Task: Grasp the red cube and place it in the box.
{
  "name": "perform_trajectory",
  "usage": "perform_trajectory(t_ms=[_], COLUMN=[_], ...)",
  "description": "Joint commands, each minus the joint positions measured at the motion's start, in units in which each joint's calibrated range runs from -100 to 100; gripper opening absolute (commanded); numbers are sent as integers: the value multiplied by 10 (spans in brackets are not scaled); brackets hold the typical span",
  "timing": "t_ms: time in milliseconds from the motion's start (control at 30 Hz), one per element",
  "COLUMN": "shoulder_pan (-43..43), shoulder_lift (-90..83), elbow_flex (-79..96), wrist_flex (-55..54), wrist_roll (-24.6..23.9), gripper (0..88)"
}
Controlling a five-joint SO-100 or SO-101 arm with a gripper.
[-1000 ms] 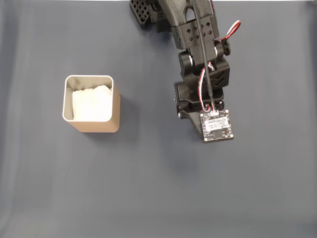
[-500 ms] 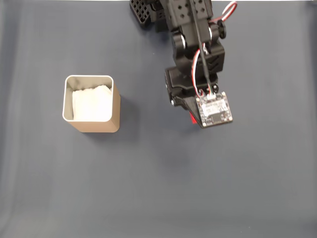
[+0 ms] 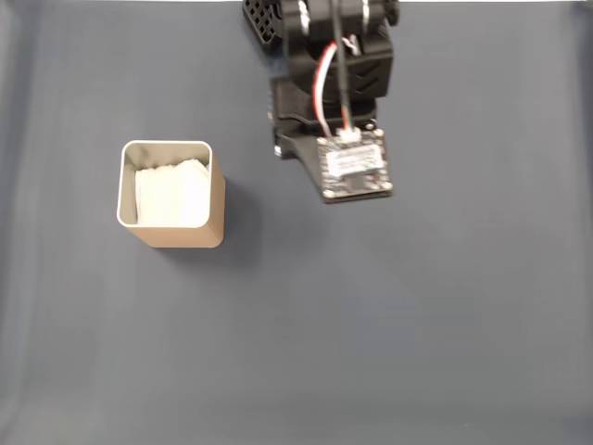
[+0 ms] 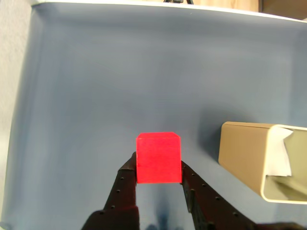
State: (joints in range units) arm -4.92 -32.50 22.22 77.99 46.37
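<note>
Your black two-finger end effector (image 4: 159, 179), clamped on the small matte red cube (image 4: 158, 157), could clip the tan silvery-rimmed box (image 4: 254, 160) if carried low.

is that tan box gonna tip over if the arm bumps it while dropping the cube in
Possibly. The box stands tall for its footprint and looks thin-walled, so probably light; a knock near its rim might tilt or slide it on the smooth mat. The red cube, clamped in the pincer, looks rigid and unlikely to roll.
</note>
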Motion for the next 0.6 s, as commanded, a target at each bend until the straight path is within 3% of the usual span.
perform_trajectory(t_ms=[0,567], shoulder_pan=[29,172], shoulder_lift=[-12,14], elbow_flex=[-78,-142], wrist_flex=[39,46], wrist_roll=[10,39], gripper=[2,2])
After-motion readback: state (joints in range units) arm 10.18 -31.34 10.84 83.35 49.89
